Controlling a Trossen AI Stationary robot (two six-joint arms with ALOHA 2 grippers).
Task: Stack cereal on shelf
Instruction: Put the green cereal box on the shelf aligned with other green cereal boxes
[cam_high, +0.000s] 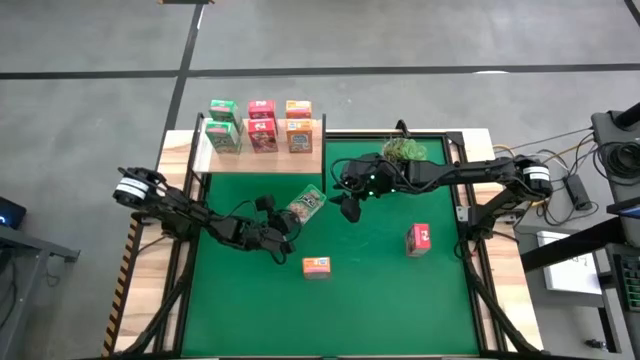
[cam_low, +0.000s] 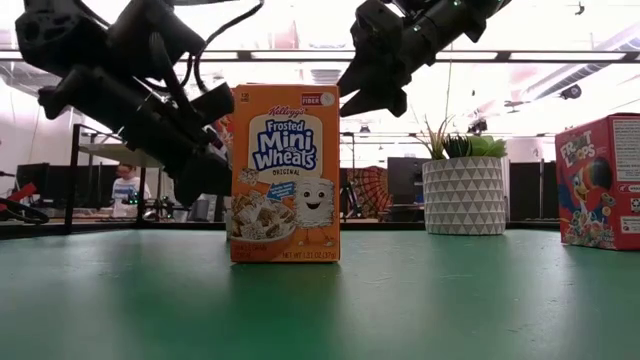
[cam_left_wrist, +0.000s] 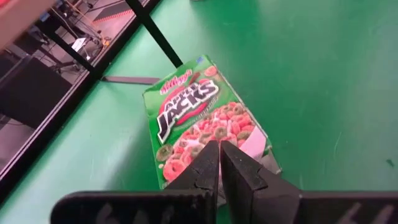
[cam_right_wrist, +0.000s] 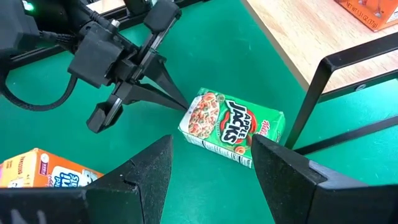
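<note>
On the green mat just in front of the shelf (cam_high: 262, 160), a green cereal box (cam_high: 306, 203) lies flat on its back, one end close against a dark shelf upright (cam_right_wrist: 306, 106). The left gripper (cam_high: 290, 229) has its fingers pressed together on nothing, tips touching or nearly touching the box's end. The right gripper (cam_high: 349, 207) hangs above the same box with fingers spread, holding nothing. Six boxes already stand on the shelf top; an orange box (cam_high: 316, 265) and a pink box (cam_high: 418, 239) stand elsewhere on the mat, well apart. Risks, as judged: the closed left tips could shove the flat box further under the upright, where the right fingers could not straddle it. A descent by the right gripper risks striking the upright or the left gripper, since both arms crowd one small item. A grip across the box's broad face may slip or crush the card. The plant pot (cam_high: 404, 150) sits near the right arm's path.
</note>
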